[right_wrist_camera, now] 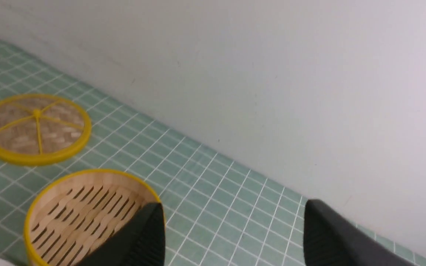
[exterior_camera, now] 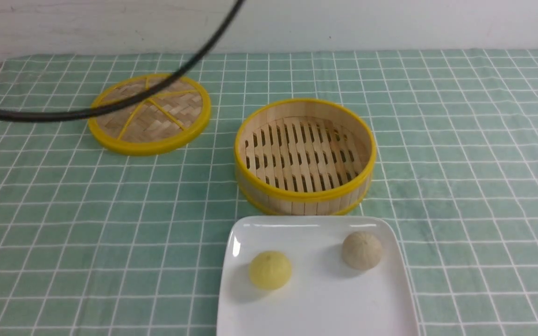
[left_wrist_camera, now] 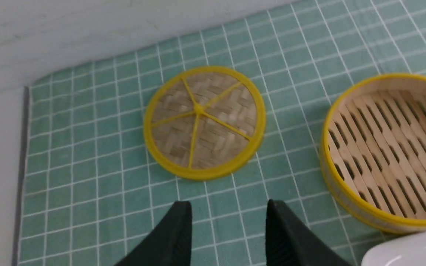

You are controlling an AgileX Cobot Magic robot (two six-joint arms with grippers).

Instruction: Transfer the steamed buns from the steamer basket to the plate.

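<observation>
- Left gripper: we see jaws apart, holding nothing; right gripper wide, likewise.
- Yellow bun, beige bun on plate; steamer basket at its 12 o'clock.

Left gripper: I see its jaws parted, nothing between them.
Right gripper: jaws spread wide, empty.

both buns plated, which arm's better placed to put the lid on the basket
Left: the lid lies straight ahead of the open left gripper; from the right gripper it lies past the basket.
</observation>
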